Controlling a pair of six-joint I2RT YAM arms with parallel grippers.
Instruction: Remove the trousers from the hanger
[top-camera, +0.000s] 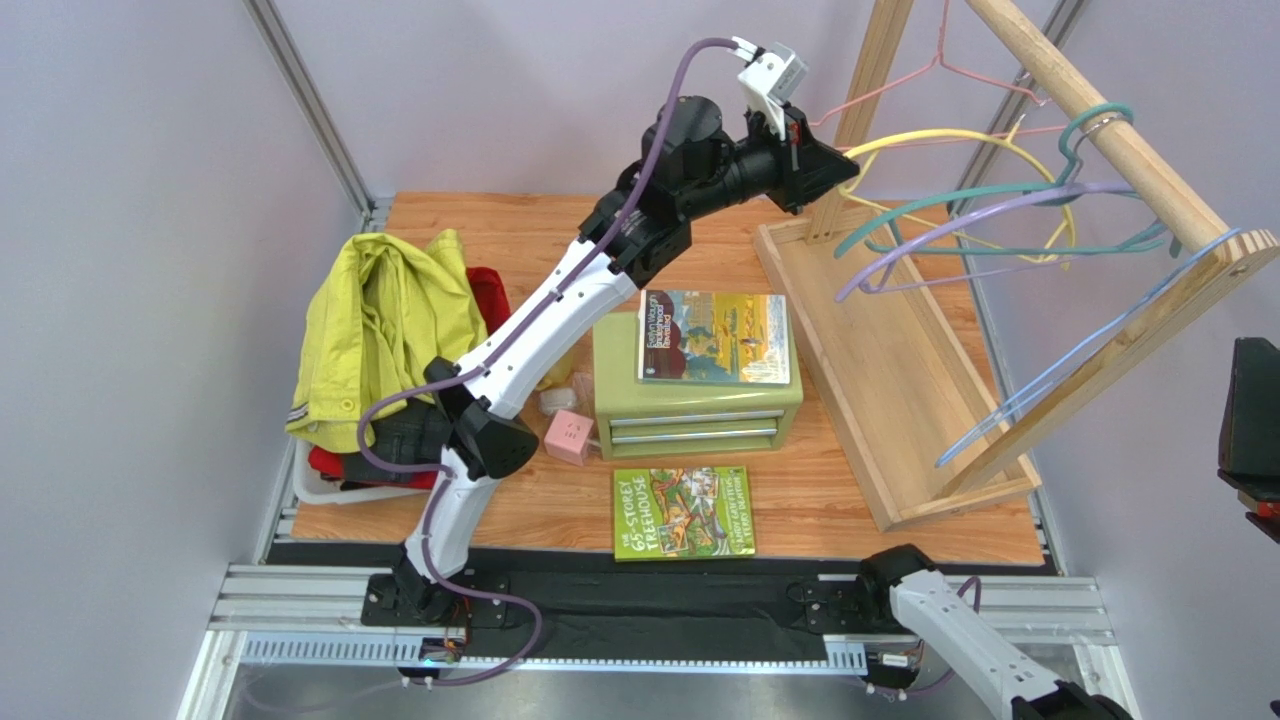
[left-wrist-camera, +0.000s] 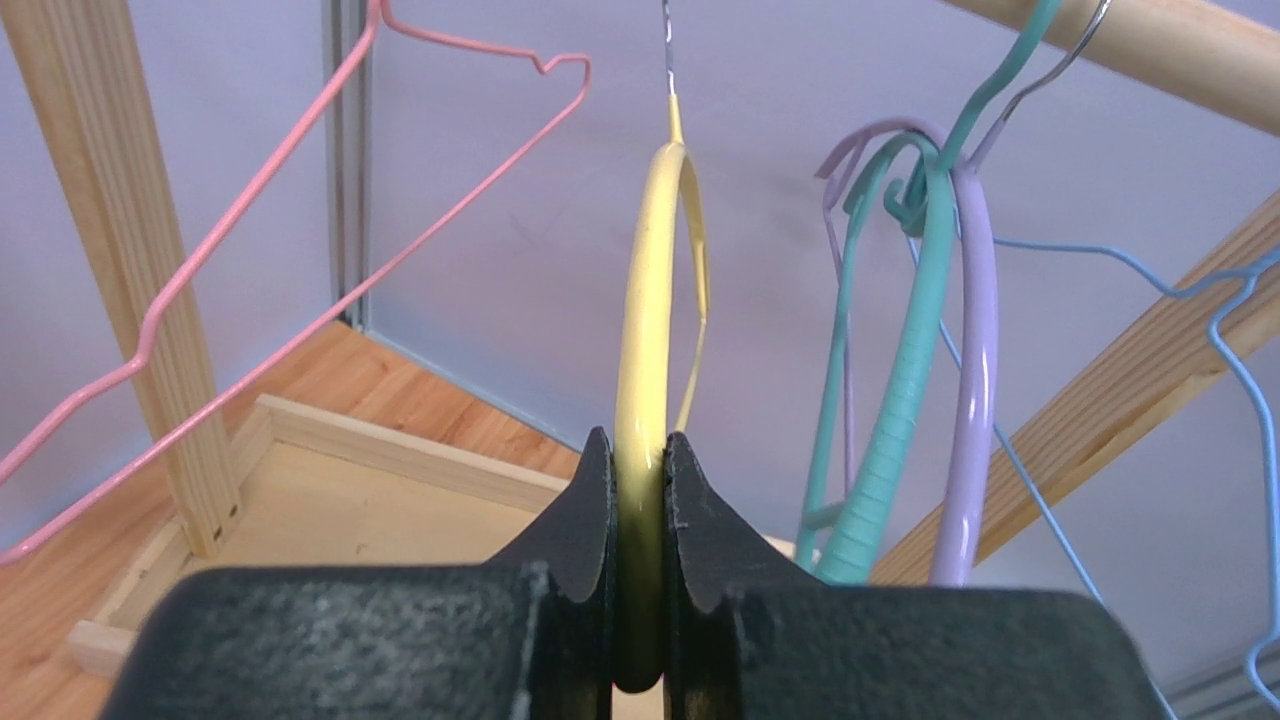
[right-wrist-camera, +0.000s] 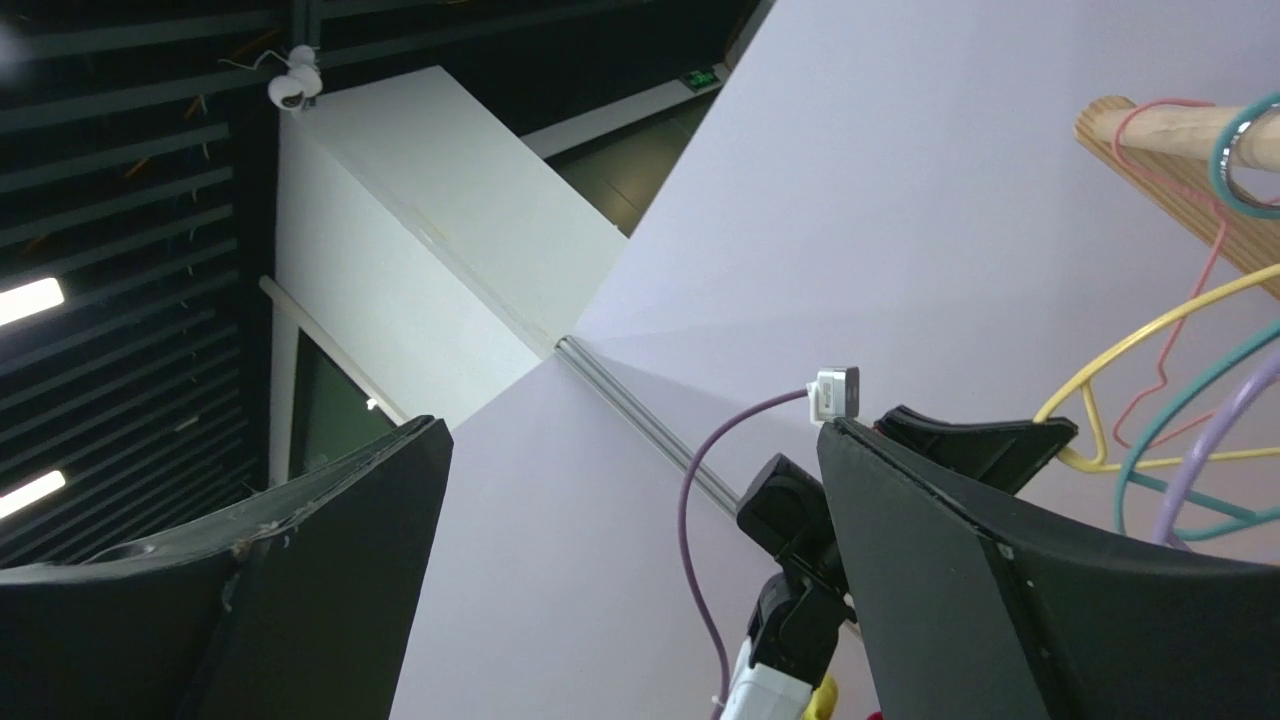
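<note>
Presently your left gripper (left-wrist-camera: 642, 600) is clamped on the bare yellow plastic hanger (left-wrist-camera: 646, 345), the right gaping idle, while the soft, light cloth trousers (top-camera: 376, 323) lie heaped at table left; pinch folds.

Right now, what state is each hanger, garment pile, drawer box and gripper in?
left gripper: fingers shut on yellow hanger
yellow hanger: on the rail, bare
pink hanger: hanging, bare
teal hanger: hanging, bare
lilac hanger: hanging, bare
blue hanger: hanging, bare
trousers: off hangers, heaped at table's left
green drawer box: drawers closed, book on top
right gripper: fingers open, holding nothing
</note>
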